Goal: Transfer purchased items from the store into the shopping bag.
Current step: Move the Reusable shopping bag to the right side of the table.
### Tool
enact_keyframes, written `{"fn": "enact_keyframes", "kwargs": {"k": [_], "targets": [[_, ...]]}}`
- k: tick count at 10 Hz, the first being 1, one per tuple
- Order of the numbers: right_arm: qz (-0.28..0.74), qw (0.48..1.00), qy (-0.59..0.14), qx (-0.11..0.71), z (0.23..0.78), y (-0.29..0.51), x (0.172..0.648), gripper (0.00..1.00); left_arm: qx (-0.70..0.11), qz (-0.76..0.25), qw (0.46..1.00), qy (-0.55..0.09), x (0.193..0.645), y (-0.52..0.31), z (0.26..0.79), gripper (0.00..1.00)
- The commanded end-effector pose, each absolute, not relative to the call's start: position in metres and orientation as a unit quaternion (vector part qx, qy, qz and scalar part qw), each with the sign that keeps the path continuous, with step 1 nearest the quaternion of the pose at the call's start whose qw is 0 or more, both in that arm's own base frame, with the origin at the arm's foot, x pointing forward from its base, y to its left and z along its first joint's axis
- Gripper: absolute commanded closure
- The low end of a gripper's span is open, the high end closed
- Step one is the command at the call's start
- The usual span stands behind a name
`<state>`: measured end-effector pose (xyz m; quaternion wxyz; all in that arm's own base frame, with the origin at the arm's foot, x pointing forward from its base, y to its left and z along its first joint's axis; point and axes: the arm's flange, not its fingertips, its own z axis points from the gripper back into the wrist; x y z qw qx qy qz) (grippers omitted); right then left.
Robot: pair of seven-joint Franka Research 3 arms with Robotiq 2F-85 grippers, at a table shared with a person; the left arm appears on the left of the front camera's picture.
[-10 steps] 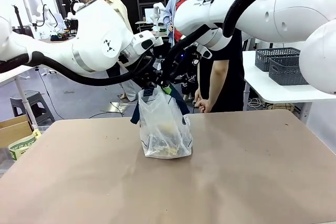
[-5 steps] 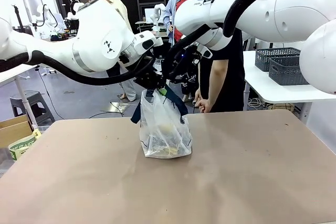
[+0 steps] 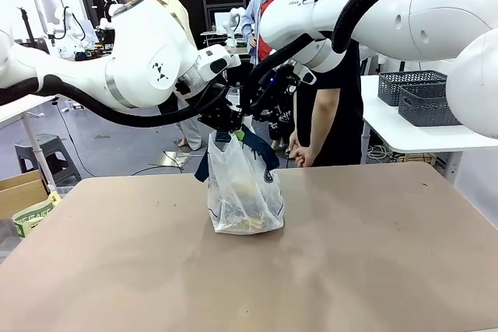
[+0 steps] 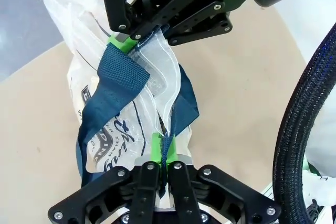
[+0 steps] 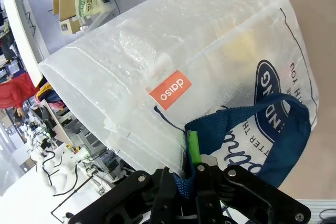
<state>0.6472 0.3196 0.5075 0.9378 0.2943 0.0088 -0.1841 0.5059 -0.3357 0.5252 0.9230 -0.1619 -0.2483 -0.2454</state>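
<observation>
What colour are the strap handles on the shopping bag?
Navy blue; the strap handles of the shopping bag show best in the left wrist view.

Upright clear shopping bag, mid-table

I count one bag on one table, two grippers, left and right, two grey baskets, and several people opposite.

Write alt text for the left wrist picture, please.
Two black robot grippers pinch the top of a clear shopping bag above a tan table: the left gripper at the bottom, the right gripper at the top. Navy handles hang between them.
</observation>
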Motion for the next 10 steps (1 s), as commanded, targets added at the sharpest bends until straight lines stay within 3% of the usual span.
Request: {"fn": "enact_keyframes", "kwargs": {"k": [1,8,10], "targets": [[-0.192,0.932,0.018,0.308,0.5078,0.3161,0.6377,1.0,-0.157,-0.242,0.921,-0.263,0.4976,-0.3361,0.5277,1.0],[-0.182,0.939,0.011,0.293,0.5057,0.3189,0.6475,1.0,-0.162,-0.245,0.923,-0.248,0.5059,-0.3357,0.5252,1.0],[-0.167,0.936,0.011,0.31,0.5098,0.3132,0.6441,0.68,-0.162,-0.245,0.923,-0.248,0.5059,-0.3357,0.5252,1.0]]}}
